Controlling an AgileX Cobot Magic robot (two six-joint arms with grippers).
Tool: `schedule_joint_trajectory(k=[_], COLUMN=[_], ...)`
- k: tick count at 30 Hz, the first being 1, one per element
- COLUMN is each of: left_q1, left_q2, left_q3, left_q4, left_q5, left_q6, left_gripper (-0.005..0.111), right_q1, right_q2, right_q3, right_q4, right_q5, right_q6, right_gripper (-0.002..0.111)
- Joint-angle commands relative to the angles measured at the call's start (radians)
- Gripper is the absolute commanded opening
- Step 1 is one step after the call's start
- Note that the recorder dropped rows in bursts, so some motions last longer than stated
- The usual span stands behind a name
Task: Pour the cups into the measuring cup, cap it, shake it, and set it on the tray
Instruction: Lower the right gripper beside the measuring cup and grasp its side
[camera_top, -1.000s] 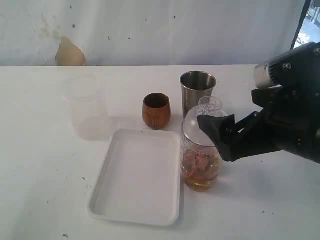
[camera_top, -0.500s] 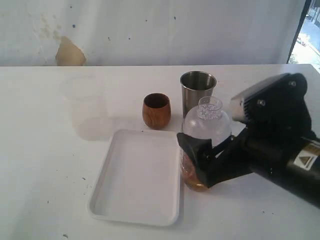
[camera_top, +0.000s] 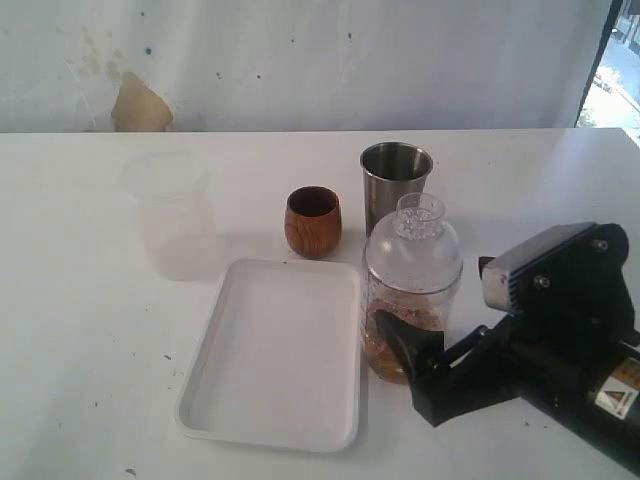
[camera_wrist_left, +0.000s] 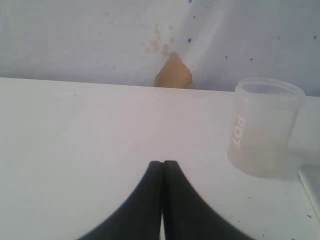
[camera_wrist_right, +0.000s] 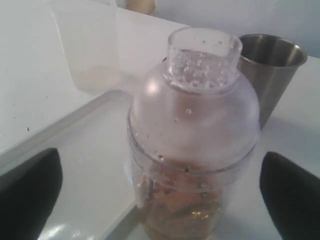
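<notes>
Left gripper (camera_wrist_left: 162, 172) jaws closed on nothing, over the bare counter (camera_top: 80, 330). Tray (camera_top: 270, 400) empty. Wooden cup (camera_top: 313, 222) and steel tumbler (camera_top: 396, 185) upright behind it, contents unreadable. Measuring cup (camera_top: 412, 300), capped, amber liquid inside, on counter just right of tray. Right gripper (camera_wrist_right: 160, 192) jaws wide open either side, no contact. Pouring and capping look done; shaken or not, can't tell; tray placement left.

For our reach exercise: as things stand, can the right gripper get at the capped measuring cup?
Probably yes. The right gripper sits low and close to the measuring cup, jaws wide open, with the cup centred ahead and nothing between. The tray lies beside it and the steel tumbler behind, neither blocking.
</notes>
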Motion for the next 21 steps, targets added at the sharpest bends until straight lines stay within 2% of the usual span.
schedule_joint_trajectory(k=[1,15,18,21], left_q1=[-0.001,-0.001,-0.001,-0.001], left_q2=[-0.004,-0.004,-0.004,-0.004], left_q3=[0.005,0.005,0.005,0.005], left_q4=[0.002,0.002,0.002,0.002], left_q5=[0.002,0.002,0.002,0.002], left_q6=[0.0,0.0,0.0,0.0], left_gripper=[0.0,0.0,0.0,0.0], right_q1=[0.003,0.003,0.003,0.003], right_q2=[0.03,0.391,0.489,0.565], right_q3=[0.021,0.021,0.017,-0.019], right_q4=[-0.048,-0.055,-0.055,-0.055], right_q5=[-0.052,-0.382,-0.531,-0.564], right_q6=[0.021,0.089,0.157,0.159], right_gripper=[0.105,0.105,0.105,0.105])
